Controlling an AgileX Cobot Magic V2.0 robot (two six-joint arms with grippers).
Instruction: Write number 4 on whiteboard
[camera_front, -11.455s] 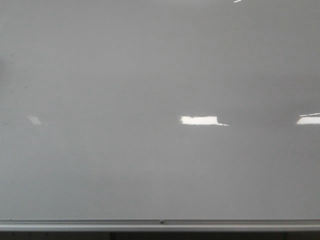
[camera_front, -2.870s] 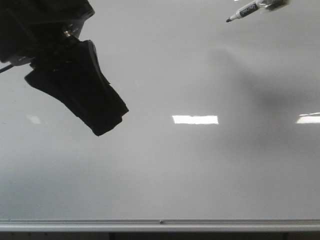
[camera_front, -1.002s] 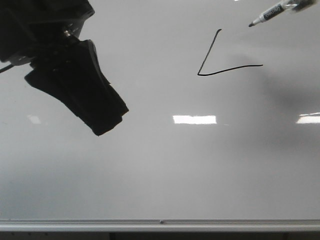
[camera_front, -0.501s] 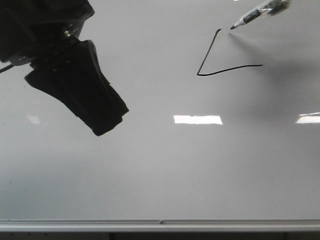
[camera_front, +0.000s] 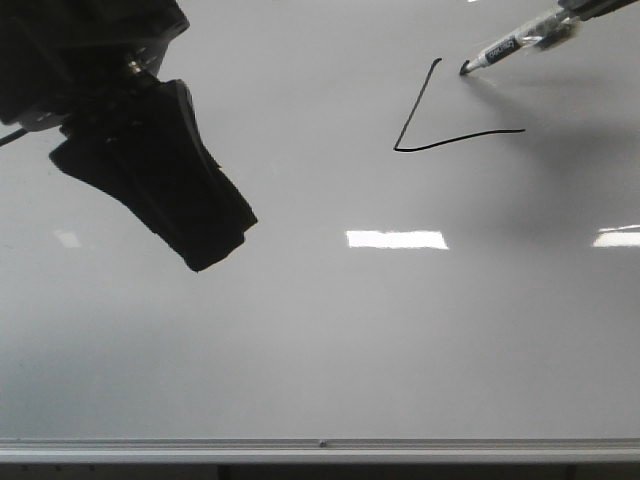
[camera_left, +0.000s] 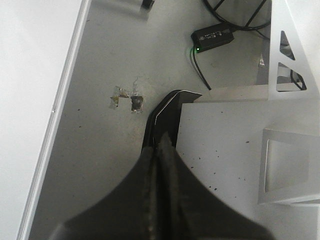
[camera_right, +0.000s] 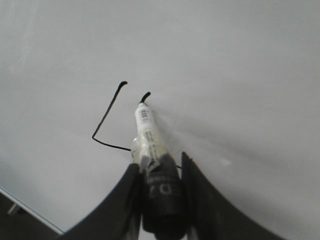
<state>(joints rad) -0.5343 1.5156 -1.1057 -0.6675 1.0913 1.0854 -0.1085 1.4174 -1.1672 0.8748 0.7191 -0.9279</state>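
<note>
Lowered, marker (camera_front: 515, 45) tip touches whiteboard (camera_front: 330, 340); right jaws pinch it, left pressed together.

A speckled grey concrete floor (camera_left: 110, 60) shows in the left wrist view, marked by a scuffed patch (camera_left: 127, 99). A small black box with a green light (camera_left: 214, 36) and trailing black cables (camera_left: 235, 15) lies near white metal furniture panels (camera_left: 285, 145).
</note>
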